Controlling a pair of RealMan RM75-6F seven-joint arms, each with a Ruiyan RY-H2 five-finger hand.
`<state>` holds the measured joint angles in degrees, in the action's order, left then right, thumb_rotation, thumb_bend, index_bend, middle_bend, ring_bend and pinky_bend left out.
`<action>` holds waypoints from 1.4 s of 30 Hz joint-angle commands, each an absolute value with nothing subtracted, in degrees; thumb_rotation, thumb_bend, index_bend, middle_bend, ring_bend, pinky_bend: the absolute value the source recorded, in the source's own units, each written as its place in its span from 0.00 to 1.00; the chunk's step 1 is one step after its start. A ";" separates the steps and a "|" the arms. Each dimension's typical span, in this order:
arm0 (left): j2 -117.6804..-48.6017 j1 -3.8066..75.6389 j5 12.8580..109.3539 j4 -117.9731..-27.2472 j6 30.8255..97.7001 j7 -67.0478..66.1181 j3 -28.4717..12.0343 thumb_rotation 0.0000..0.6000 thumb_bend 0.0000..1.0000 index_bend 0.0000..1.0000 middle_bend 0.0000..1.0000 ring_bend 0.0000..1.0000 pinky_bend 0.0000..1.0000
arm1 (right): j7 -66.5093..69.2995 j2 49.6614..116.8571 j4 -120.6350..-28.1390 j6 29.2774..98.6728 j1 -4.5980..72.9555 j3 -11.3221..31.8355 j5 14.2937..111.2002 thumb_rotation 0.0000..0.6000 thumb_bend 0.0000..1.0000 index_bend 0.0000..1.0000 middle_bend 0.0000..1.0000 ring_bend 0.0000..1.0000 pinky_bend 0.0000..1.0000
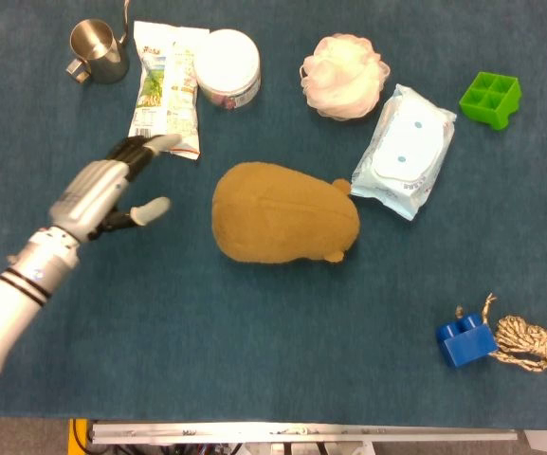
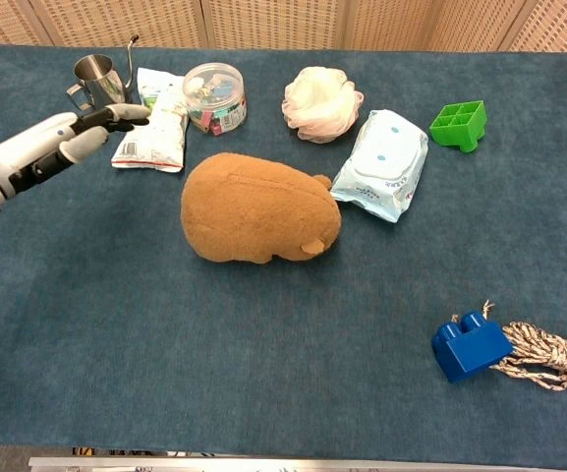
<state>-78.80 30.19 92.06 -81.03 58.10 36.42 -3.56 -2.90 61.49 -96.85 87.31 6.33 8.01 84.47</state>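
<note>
Rope at the near right runs off the right edge in both views, so its full length can't be told. The left arm is cut by the left edge in both views; the left hand covers the near corner of the snack bag in the head view, and touch can't be told. Print on the bag is too small to read, and the plush toy lies beside the wipes pack's near left corner.
</note>
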 commanded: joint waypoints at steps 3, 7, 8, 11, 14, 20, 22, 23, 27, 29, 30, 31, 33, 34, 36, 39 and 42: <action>-82.35 33.04 91.96 -79.54 56.03 37.73 -3.55 0.04 0.04 0.05 0.11 0.09 0.01 | -2.39 61.41 -96.52 87.38 5.96 7.82 84.09 1.00 0.07 0.35 0.36 0.22 0.25; -84.59 34.83 91.28 -78.87 54.62 36.79 -3.74 0.03 0.04 0.04 0.09 0.08 0.01 | -1.85 61.36 -96.22 87.39 5.70 7.63 83.91 1.00 0.07 0.35 0.36 0.22 0.25; -85.21 35.13 91.13 -78.64 54.58 36.28 -3.84 0.02 0.04 0.04 0.09 0.08 0.01 | -1.75 61.34 -96.16 87.36 5.63 7.58 83.86 1.00 0.07 0.35 0.36 0.22 0.25; -87.59 36.11 90.38 -77.80 54.49 34.47 -4.32 0.02 0.04 0.04 0.09 0.07 0.01 | -1.39 61.22 -95.96 87.27 5.38 7.41 83.60 1.00 0.07 0.35 0.36 0.22 0.25; -89.51 36.66 89.62 -77.01 54.49 32.95 -4.59 0.02 0.04 0.04 0.09 0.07 0.01 | -1.07 61.15 -95.78 87.34 5.16 7.29 83.51 1.00 0.07 0.35 0.36 0.22 0.25; -93.04 36.80 88.33 -75.45 55.26 27.90 -4.23 0.03 0.04 0.04 0.09 0.07 0.01 | -0.44 60.92 -95.47 87.72 4.60 7.14 83.31 1.00 0.07 0.35 0.36 0.22 0.25; -94.22 36.62 87.90 -74.83 55.90 26.09 -4.18 0.03 0.04 0.04 0.09 0.07 0.01 | -0.28 60.77 -95.49 87.77 4.45 7.07 83.33 1.00 0.07 0.35 0.36 0.22 0.25; -94.81 36.45 87.74 -74.52 56.40 25.42 -4.18 0.02 0.04 0.04 0.09 0.07 0.01 | -0.22 60.70 -95.50 87.83 4.39 7.06 83.35 1.00 0.07 0.35 0.36 0.22 0.25; -97.49 35.48 87.34 -73.23 58.93 22.98 -4.04 0.02 0.04 0.04 0.09 0.07 0.01 | -0.05 60.42 -95.62 87.99 4.15 7.04 83.29 1.00 0.07 0.35 0.36 0.22 0.25; -98.57 35.01 87.04 -72.90 59.86 22.23 -3.98 0.03 0.04 0.04 0.09 0.07 0.01 | -0.03 60.35 -95.67 88.06 4.08 7.02 83.34 1.00 0.07 0.35 0.36 0.22 0.25; -99.31 34.70 86.85 -72.68 60.53 21.97 -4.02 0.03 0.04 0.04 0.09 0.07 0.01 | -0.01 60.35 -95.69 88.07 4.05 7.02 83.35 1.00 0.07 0.35 0.36 0.22 0.25; -99.92 34.47 86.75 -72.47 61.06 21.84 -4.05 0.02 0.04 0.04 0.09 0.07 0.01 | 0.01 60.34 -95.72 88.06 4.03 7.01 83.36 1.00 0.07 0.35 0.36 0.22 0.25; -101.17 34.07 86.58 -71.76 61.89 21.35 -3.95 0.02 0.04 0.04 0.09 0.07 0.01 | 0.00 60.32 -95.79 88.00 4.02 6.98 83.40 1.00 0.07 0.35 0.36 0.22 0.25; -101.61 33.97 86.51 -71.42 62.07 20.94 -3.89 0.02 0.04 0.04 0.09 0.07 0.01 | 0.01 60.30 -95.82 87.99 4.02 6.97 83.43 1.00 0.07 0.35 0.36 0.22 0.25; -102.59 33.78 86.47 -70.63 62.49 19.71 -3.69 0.03 0.04 0.04 0.09 0.07 0.01 | 0.08 60.24 -95.88 88.01 3.97 6.98 83.43 1.00 0.07 0.35 0.36 0.22 0.25; -103.93 33.58 86.41 -69.23 63.17 18.21 -3.65 0.02 0.04 0.04 0.09 0.07 0.01 | 0.17 60.19 -95.86 88.03 3.89 7.01 83.33 1.00 0.07 0.35 0.36 0.22 0.25; -104.97 33.55 86.52 -67.61 63.61 17.18 -3.59 0.03 0.04 0.04 0.09 0.07 0.01 | 0.24 60.12 -95.89 88.04 3.81 7.02 83.29 1.00 0.07 0.35 0.36 0.22 0.25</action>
